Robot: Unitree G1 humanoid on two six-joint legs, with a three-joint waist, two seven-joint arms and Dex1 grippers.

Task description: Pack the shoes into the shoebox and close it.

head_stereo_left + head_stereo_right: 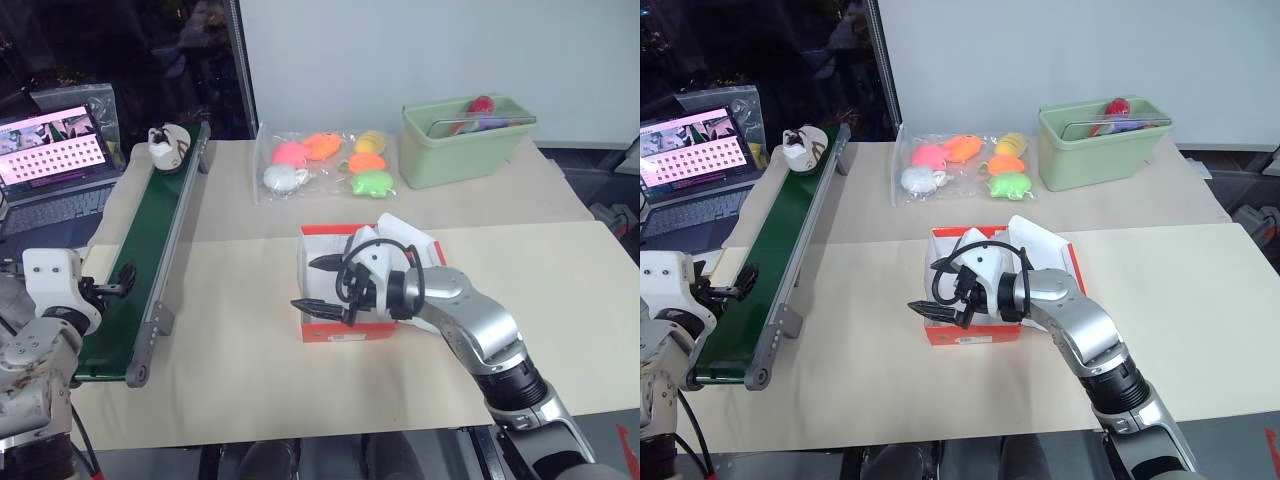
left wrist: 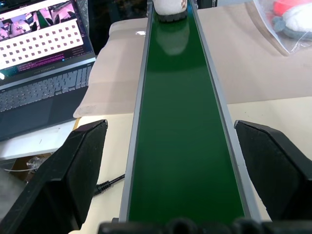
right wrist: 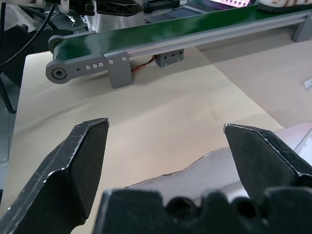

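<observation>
right claw point(image 1: 318, 284): wide open, empty, level over shoebox point(image 1: 318, 331) | left claw point(image 1: 120, 281): wide open, empty, above conveyor point(image 1: 140, 270)

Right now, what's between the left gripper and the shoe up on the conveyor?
Nothing but bare green conveyor belt. In the left wrist view it runs from the open left gripper up to the shoe at the far end.

My view: beige table point(image 1: 240, 370) bearing the shoebox point(image 1: 345, 330) at centre; conveyor point(image 1: 150, 250) to its left; bagged toys point(image 1: 325, 160) beyond it; green bin point(image 1: 465, 140) beyond-right; laptop point(image 1: 55, 165) left of the conveyor.
</observation>
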